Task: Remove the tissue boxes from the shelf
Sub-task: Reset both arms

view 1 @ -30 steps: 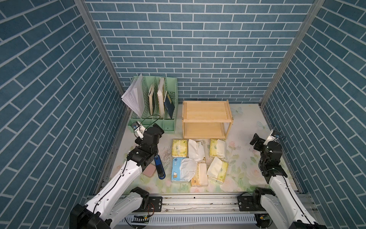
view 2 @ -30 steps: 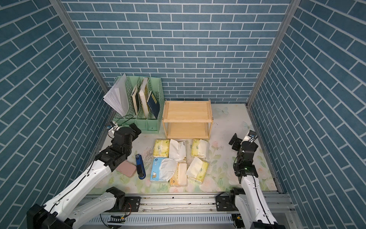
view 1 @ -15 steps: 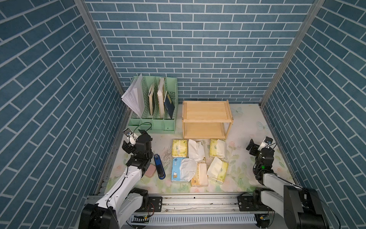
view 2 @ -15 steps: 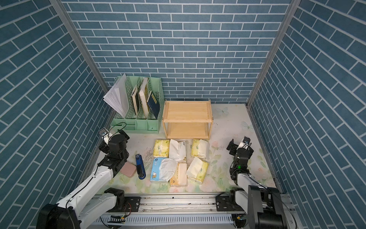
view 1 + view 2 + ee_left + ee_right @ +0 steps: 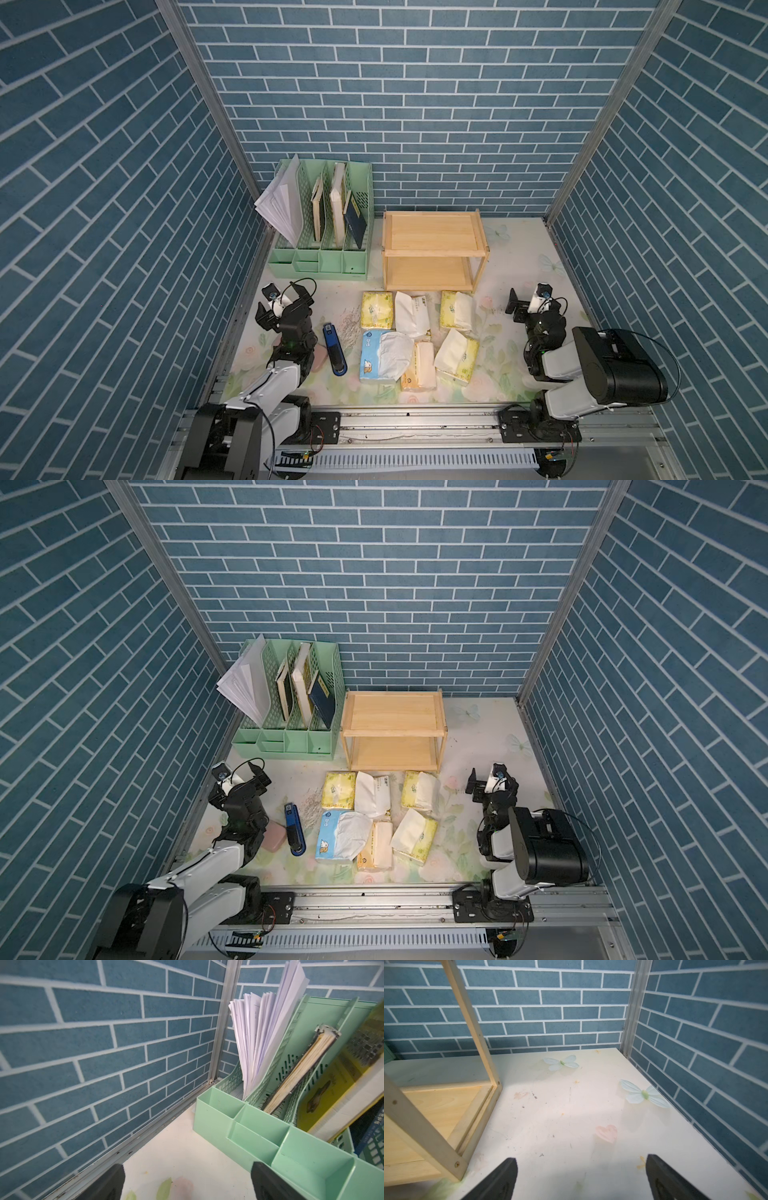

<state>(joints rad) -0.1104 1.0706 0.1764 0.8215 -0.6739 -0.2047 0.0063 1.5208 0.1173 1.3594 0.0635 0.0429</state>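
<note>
Left end effector (image 5: 186, 1168): jaws wide, holding nothing, facing the mint-green file organizer (image 5: 270, 1132). Right end effector (image 5: 581, 1159): jaws wide, holding nothing, beside the wooden shelf (image 5: 436, 1109). Left arm (image 5: 274, 380) and right arm (image 5: 561, 365) are folded low. Six tissue packs (image 5: 409, 318) lie on the surface (image 5: 498, 332), just in front of the wooden shelf.

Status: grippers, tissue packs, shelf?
Open and empty: left gripper, right gripper. Six tissue packs on table before shelf; shelf bare. Nothing in the way.
</note>
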